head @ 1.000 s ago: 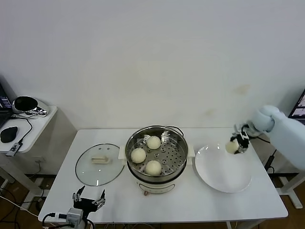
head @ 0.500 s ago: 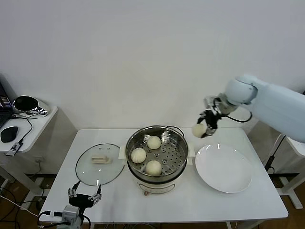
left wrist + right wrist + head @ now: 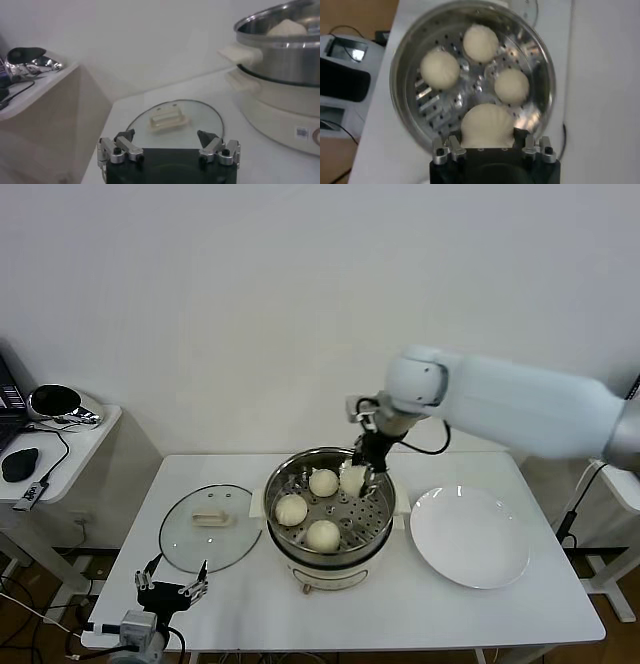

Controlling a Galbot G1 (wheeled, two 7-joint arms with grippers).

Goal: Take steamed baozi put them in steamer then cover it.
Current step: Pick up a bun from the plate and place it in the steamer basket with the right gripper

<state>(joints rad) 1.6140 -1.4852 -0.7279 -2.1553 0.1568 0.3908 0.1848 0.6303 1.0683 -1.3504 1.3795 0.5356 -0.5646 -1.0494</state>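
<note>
Head view shows our right tool (image 3: 357, 472) lowered over the far right part of the steamer (image 3: 328, 502), clenched on the fourth baozi (image 3: 351, 479), which hangs just above the perforated tray. In our right wrist view that same bun (image 3: 486, 126) sits between the tool's fingers (image 3: 451, 148), pleated and fan-ridged on its upper face, and it fills the space nearest the camera.

Three other baozi (image 3: 322, 482) already rest on the tray: one at the back, one at the left (image 3: 290, 509) and one at the front (image 3: 322, 535). They are smooth, round and cream-white, set apart from one another in a loose ring. The steamer's wall is shiny stainless steel, the tray is dotted with small round holes, and the pot stands on a white base with side handles.

Our left tool (image 3: 171, 593) waits low at the table's (image 3: 240, 594) near left edge, fingers spread and holding nothing. The cover (image 3: 209, 528) lies flat on the table just left of the steamer, beyond that tool: clear glass, metal rim, a flat cream handle at its centre. A flat white plate (image 3: 469, 536) lies to the right of the steamer.
</note>
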